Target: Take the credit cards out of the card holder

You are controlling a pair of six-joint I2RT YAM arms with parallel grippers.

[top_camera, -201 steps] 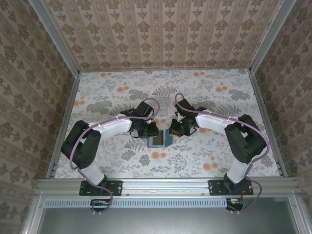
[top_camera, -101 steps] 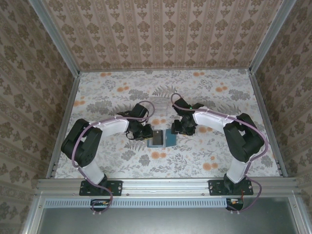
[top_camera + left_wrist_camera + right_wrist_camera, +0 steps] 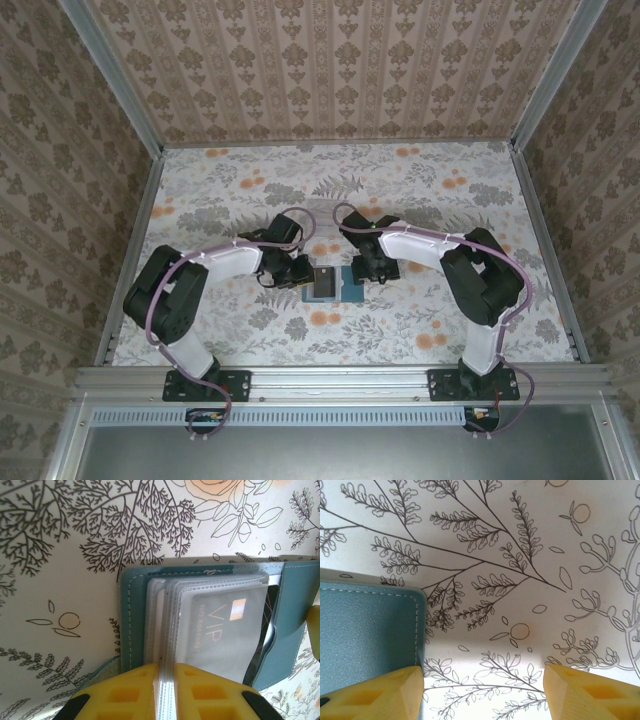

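Inspection of the work area, viewed from the near edge.

The card holder (image 3: pixel 343 290) lies open and flat on the floral tabletop (image 3: pixel 420 200), near the middle and between the two arms. Its teal panels face outward, and a stack of clear plastic sleeves (image 3: pixel 165 610) fans across the inside.

One of the credit cards (image 3: pixel 220 625), grey with "VIP" in pale lettering, sits inside the uppermost sleeve. A dark edge shows behind it against the far teal panel; I cannot tell whether it is a second card. No card lies loose on the tabletop.

Left claw (image 3: pixel 303 277): down at the holder's left side. In the left wrist view the left claw (image 3: pixel 162 692) has its yellow fingers (image 3: pixel 120 692) pressed together on the edge of the sleeve stack, with only a thin strip of plastic between them. Condition: closed, gripping the holder by its sleeves.

Right claw (image 3: pixel 360 272): low at the holder's right side. In the right wrist view the right claw (image 3: pixel 482 695) stands wide apart with bare tabletop between the fingertips. One fingertip (image 3: pixel 370 695) is at the stitched corner of the teal panel (image 3: pixel 365 625); whether it touches I cannot tell. Condition: open, holding nothing.
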